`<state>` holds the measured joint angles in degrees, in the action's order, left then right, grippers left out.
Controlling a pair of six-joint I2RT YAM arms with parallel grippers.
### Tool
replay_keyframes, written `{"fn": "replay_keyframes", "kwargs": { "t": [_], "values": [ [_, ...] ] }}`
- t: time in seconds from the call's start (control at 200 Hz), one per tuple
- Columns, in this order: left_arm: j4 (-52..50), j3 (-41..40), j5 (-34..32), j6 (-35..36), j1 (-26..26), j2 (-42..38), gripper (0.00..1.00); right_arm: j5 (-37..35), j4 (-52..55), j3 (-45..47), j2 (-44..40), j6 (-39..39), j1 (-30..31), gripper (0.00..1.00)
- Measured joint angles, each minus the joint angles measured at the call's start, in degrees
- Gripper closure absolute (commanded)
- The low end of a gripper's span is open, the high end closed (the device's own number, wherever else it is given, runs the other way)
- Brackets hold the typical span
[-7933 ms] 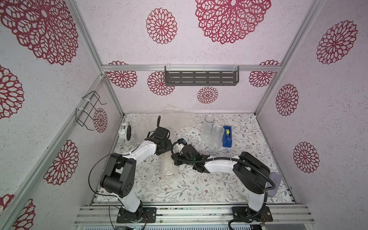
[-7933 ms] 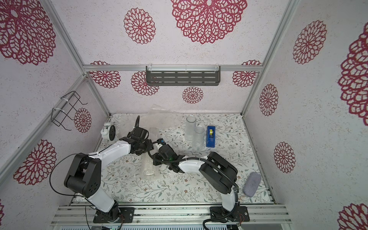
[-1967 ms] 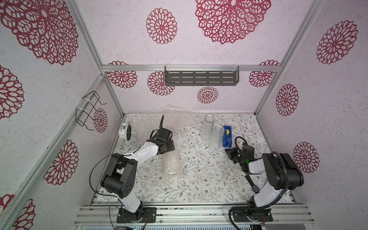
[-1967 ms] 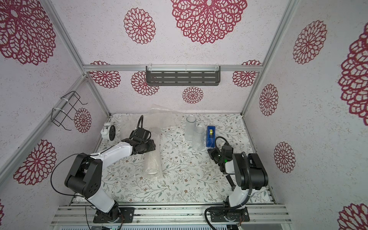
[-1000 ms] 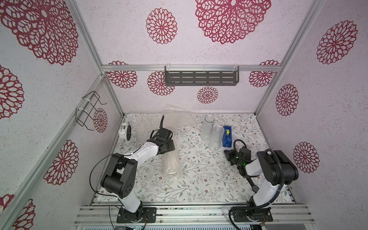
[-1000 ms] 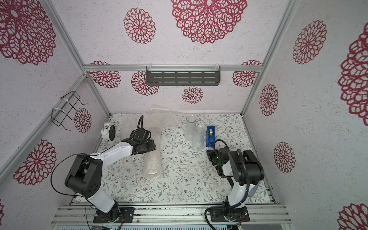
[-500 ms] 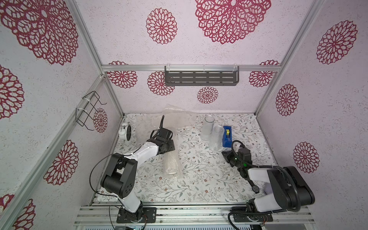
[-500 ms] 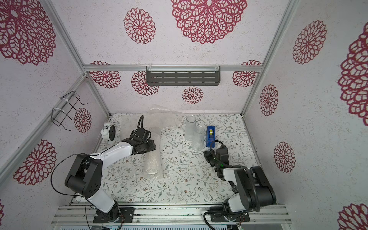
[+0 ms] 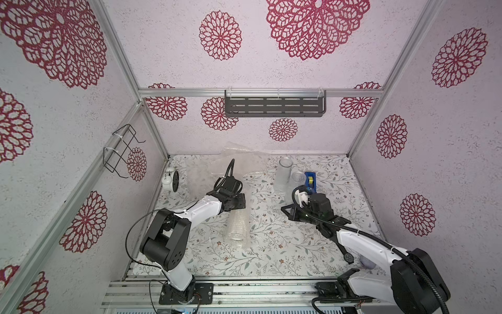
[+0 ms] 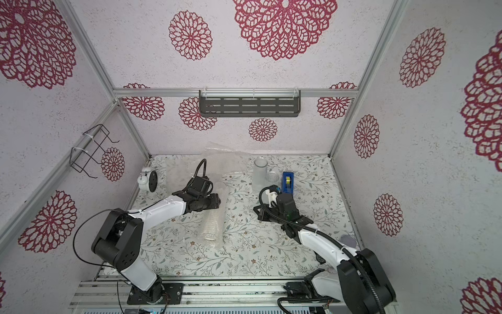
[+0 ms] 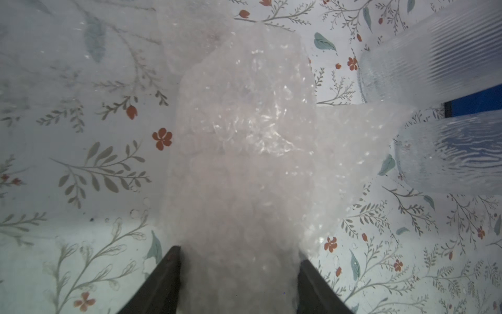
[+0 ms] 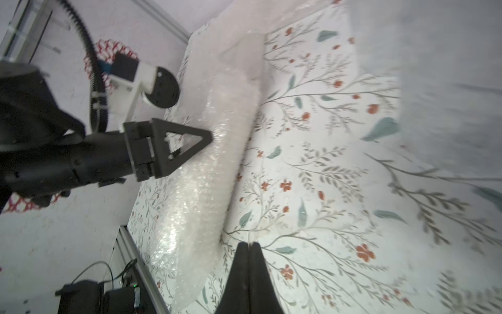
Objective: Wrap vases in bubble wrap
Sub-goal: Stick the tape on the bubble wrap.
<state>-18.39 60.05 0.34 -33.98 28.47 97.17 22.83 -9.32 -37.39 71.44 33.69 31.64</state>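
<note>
start at the rear left of the bench (image 9: pixel 271 244). the spare bubble wrap (image 9: pixel 203 174) lies there in loose, crinkled sheets. it looks light and floppy, so expect it to slide and fold rather than hold a shape.

next along, your left claw (image 11: pixel 239 252) is about half open, with a jaw pressed to each side of the wrapped vase (image 9: pixel 237 227). the vase lies on its side on the bench, and its open end points toward the front rail in both top views. the wrap hides which vase is inside. i'd treat the bundle as a hard, breakable core under a soft, springy, slick skin. the film will likely try to unroll if you let go. keep your hold across the body, where the wrap is backed by the vase, not on the loose flap lying beside it.

your right claw (image 12: pixel 248 244) is fully closed on a thin, clear strip of tape. it hovers over bare bench, well apart from the bundle.

just behind it stand the frosted glass cylinder (image 9: pixel 284 174) and, touching or nearly touching it, the shorter ribbed glass (image 9: pixel 298 178). a blue tape dispenser (image 9: pixel 311 179) sits beside them. both glasses look smooth, rigid and easy to tip. take them around the middle of the body, gently, and never by the rim.
</note>
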Motion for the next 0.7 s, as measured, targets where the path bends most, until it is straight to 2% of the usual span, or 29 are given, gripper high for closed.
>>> {"fn": "replay_keyframes", "kwargs": {
  "t": [0.145, 0.34, 0.701],
  "values": [
    [0.6, -0.2, 2.7, 1.1, 1.0, 0.1, 0.5, 2.6, 3.4, -6.3, 5.4, -7.9, 5.7, 1.0],
    [2.1, -0.9, 6.2, 2.6, 1.4, 0.1, 0.51, 5.1, 7.7, -9.9, 11.3, -16.3, 12.0, 1.0],
    [3.7, -1.0, 10.0, 4.0, 1.4, 0.8, 0.51, 7.0, 11.1, -13.1, 12.5, -23.9, 18.1, 1.0]
  ]
}}
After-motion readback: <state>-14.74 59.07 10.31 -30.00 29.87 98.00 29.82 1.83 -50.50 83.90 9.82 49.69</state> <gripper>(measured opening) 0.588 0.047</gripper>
